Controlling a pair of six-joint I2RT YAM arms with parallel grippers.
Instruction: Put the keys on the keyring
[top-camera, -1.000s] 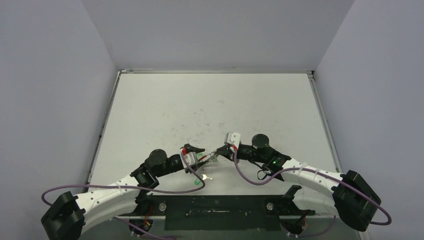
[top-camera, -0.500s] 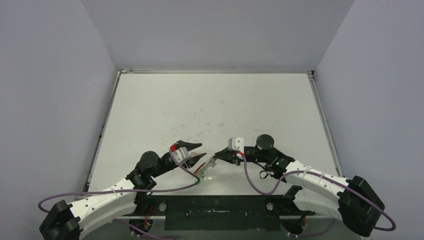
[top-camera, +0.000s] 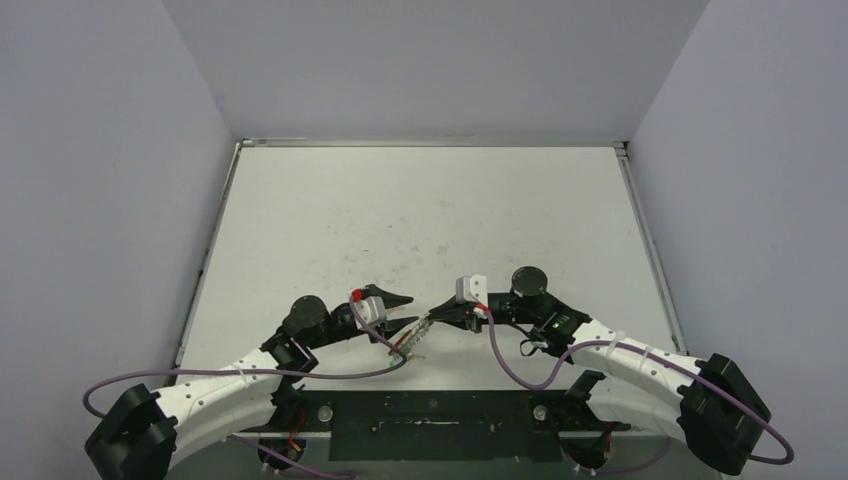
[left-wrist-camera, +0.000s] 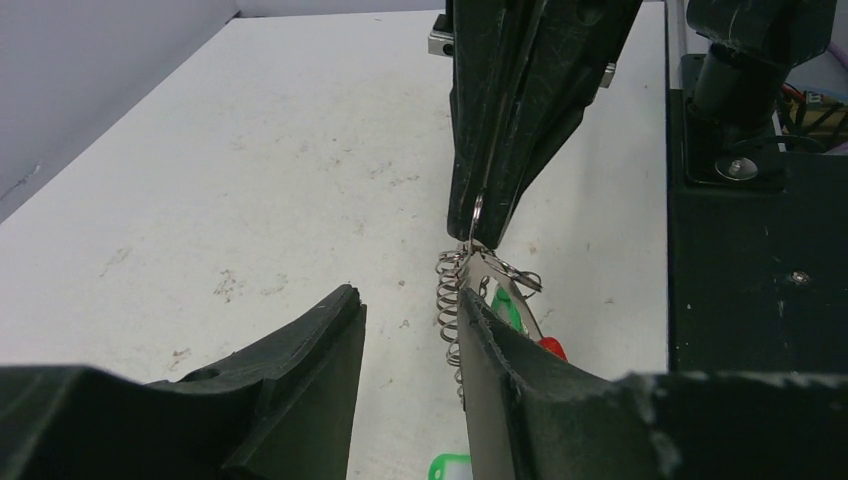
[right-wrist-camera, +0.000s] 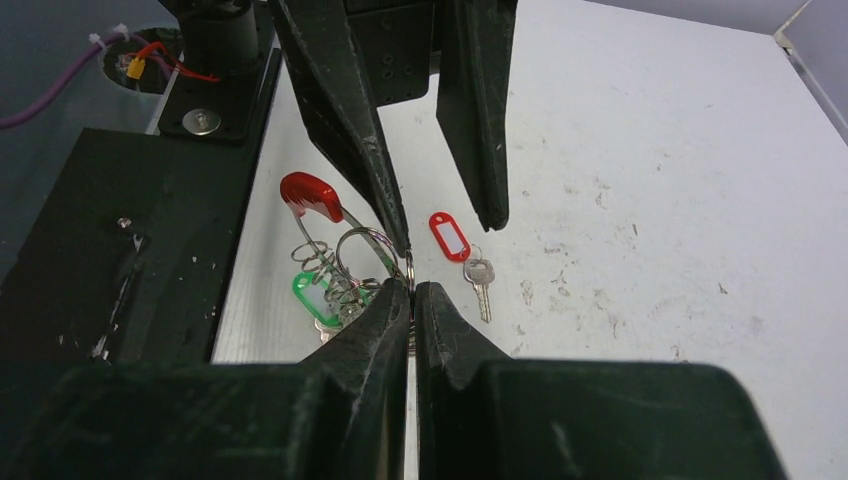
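Observation:
My right gripper is shut on a thin wire loop of the keyring, holding it well above the table. The keyring's silvery loops hang beside the inner face of my left gripper's right finger. My left gripper is open with nothing between its jaws. A green-tagged key lies on the table behind the loops. A red-tagged key lies loose on the table beyond the ring. Another green tag shows below the left fingers.
The white table is scuffed, with grey walls on three sides. The black base plate runs along the near edge, close beside the keyring. Purple cables loop from both arms.
My left gripper rose, then came back toward the keyring, and its jaws narrowed slightly. The right gripper stayed shut on the ring and barely moved.

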